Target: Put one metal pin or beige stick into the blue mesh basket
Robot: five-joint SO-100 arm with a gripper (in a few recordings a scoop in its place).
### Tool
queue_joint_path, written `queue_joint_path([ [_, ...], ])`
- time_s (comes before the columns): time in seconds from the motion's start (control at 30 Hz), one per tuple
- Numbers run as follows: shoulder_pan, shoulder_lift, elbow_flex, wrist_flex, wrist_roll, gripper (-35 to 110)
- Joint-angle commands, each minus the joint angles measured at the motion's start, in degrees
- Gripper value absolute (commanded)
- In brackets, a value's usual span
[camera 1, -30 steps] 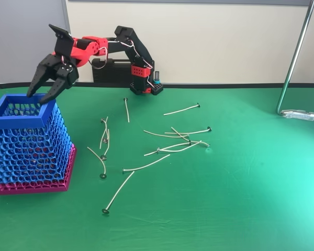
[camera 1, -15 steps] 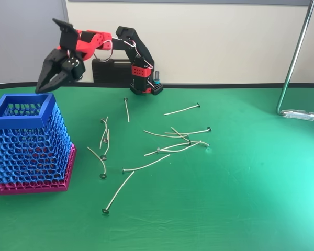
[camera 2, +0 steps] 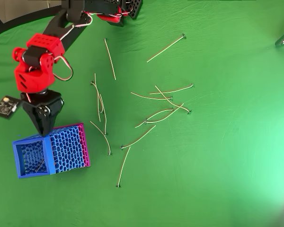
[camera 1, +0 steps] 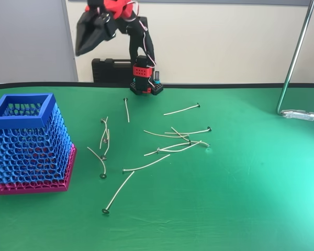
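The green worktop (camera 1: 251,198) carries everything. The basket (camera 1: 29,144) stands upright at its 9 o'clock edge in the fixed view, mouth up to take drops from above. The arm (camera 1: 138,42) is raised at 12 o'clock, its fingers (camera 1: 86,44) closed and empty, clear of the rim. About a dozen pins (camera 1: 146,166) lie loose at centre, none gripped; I judge the arm draws back toward its base next.
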Motion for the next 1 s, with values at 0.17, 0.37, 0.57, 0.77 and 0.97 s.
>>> queue_joint_path([
  [0.17,-5.36,16.96,20.21,0.35,12.48,1],
  [0.37,-9.23,27.51,34.10,0.09,25.84,1],
  [0.57,-11.87,39.73,52.56,-6.33,40.17,1],
  [0.77,-12.04,52.47,75.23,-19.78,51.68,1],
  [0.97,-12.39,63.19,101.95,-40.52,57.66,1],
])
